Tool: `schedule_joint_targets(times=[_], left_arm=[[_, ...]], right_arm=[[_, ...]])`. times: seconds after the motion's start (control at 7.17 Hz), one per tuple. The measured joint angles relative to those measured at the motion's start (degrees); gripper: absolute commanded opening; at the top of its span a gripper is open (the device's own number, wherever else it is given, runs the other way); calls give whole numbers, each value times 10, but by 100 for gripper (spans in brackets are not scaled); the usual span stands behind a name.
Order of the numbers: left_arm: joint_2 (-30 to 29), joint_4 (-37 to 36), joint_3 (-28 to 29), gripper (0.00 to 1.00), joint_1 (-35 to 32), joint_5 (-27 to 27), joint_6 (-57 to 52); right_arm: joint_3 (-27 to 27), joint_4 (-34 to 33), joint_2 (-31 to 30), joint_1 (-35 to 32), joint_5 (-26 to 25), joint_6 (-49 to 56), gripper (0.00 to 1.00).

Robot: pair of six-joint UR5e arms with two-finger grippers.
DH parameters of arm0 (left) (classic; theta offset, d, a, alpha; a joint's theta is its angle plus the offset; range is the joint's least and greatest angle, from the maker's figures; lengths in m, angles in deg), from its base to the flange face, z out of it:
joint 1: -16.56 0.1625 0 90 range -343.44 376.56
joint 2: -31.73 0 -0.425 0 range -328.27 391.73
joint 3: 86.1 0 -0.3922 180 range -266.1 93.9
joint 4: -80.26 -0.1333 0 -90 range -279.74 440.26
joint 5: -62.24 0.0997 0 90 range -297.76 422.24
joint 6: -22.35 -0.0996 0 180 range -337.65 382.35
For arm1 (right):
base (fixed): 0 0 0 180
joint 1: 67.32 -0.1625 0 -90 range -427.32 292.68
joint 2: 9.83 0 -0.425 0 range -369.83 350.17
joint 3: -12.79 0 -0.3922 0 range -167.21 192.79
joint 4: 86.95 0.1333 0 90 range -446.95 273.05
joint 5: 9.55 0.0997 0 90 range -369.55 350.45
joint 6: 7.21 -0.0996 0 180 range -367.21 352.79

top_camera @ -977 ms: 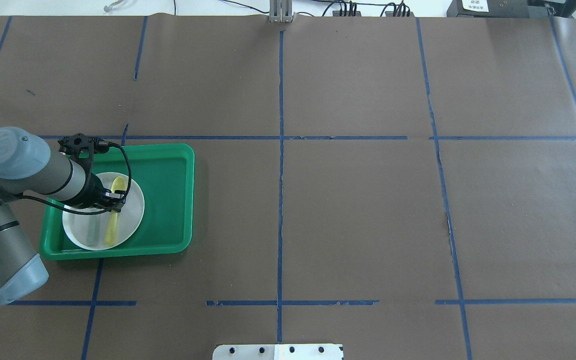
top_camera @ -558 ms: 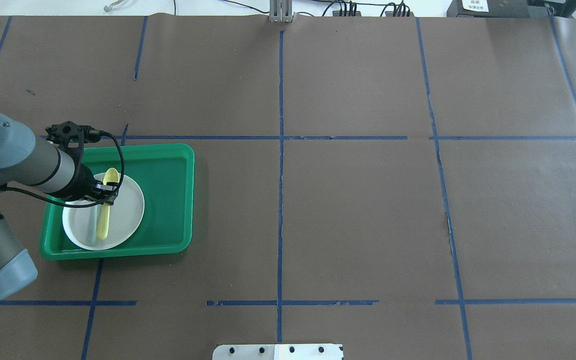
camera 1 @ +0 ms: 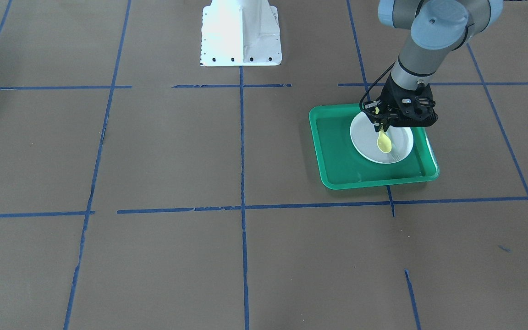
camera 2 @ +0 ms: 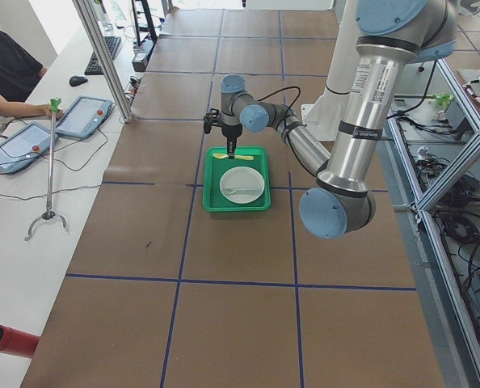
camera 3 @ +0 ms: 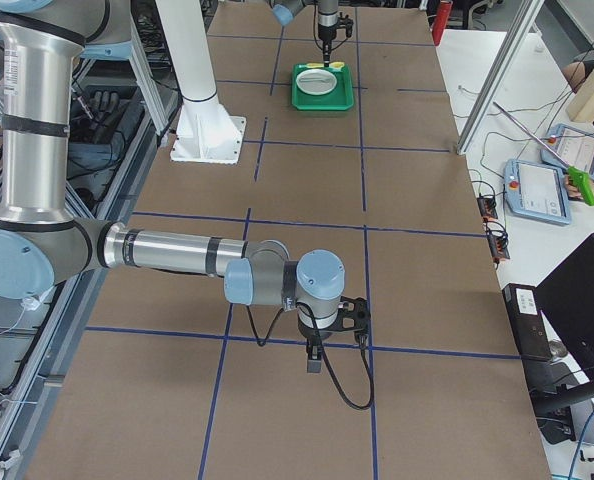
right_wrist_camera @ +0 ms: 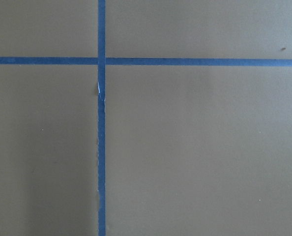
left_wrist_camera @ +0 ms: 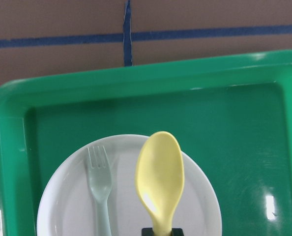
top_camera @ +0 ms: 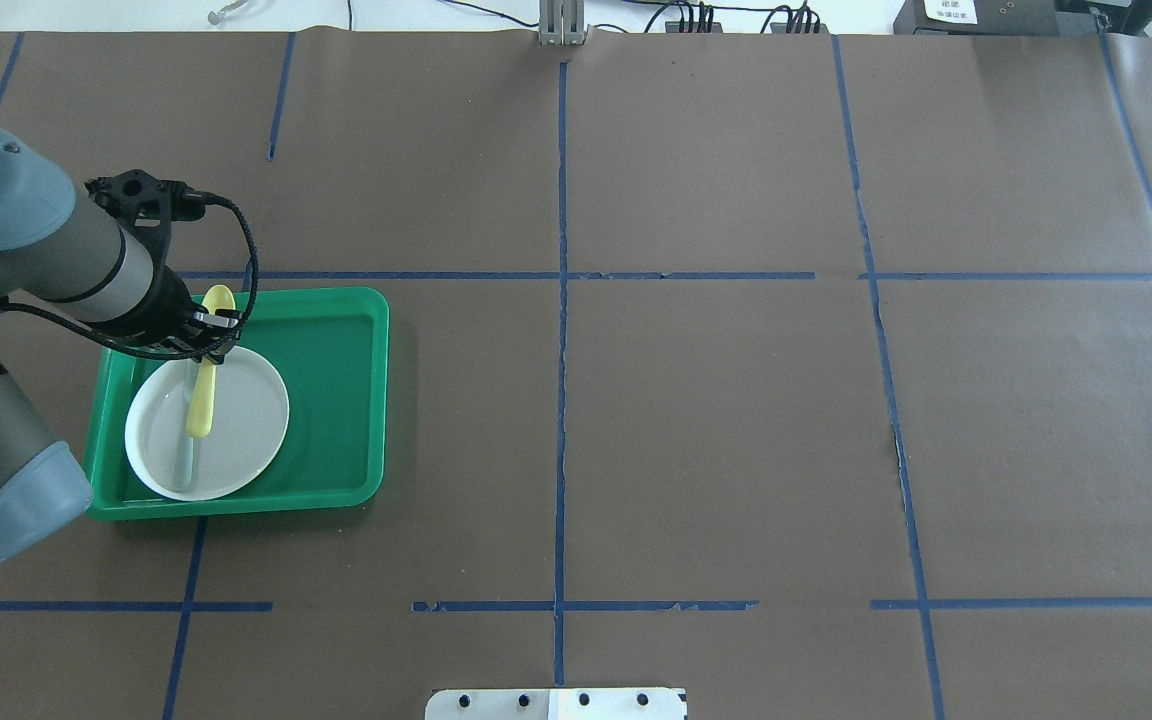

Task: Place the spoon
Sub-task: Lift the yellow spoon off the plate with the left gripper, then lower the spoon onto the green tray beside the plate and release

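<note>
My left gripper (top_camera: 213, 343) is shut on the yellow spoon (top_camera: 203, 385) and holds it in the air over the white plate (top_camera: 251, 420). In the left wrist view the spoon (left_wrist_camera: 160, 182) points its bowl away from the fingers, above the plate (left_wrist_camera: 197, 206). In the front view the spoon (camera 1: 384, 142) hangs below the gripper (camera 1: 382, 127) over the plate (camera 1: 363, 140). My right gripper (camera 3: 315, 362) is far off over bare table; I cannot tell if it is open or shut.
The plate sits in a green tray (top_camera: 336, 400) at the table's left. A pale grey-green fork (left_wrist_camera: 101, 189) lies on the plate beside the spoon. Blue tape lines (top_camera: 562, 300) cross the brown table cover.
My left gripper has risen and moved toward the tray's far edge with the spoon in it. The spoon has come up off the plate. The fork has not moved.
</note>
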Motion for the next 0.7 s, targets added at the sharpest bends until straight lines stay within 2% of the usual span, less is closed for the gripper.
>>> schedule_joint_targets(times=[0.28,0.7], left_arm=[[-32,59,54,0,13,-20,84],[-35,141,121,0,44,-22,119]], right_arm=[[0,0,0,0,0,0,100],[0,0,0,0,0,0,100]])
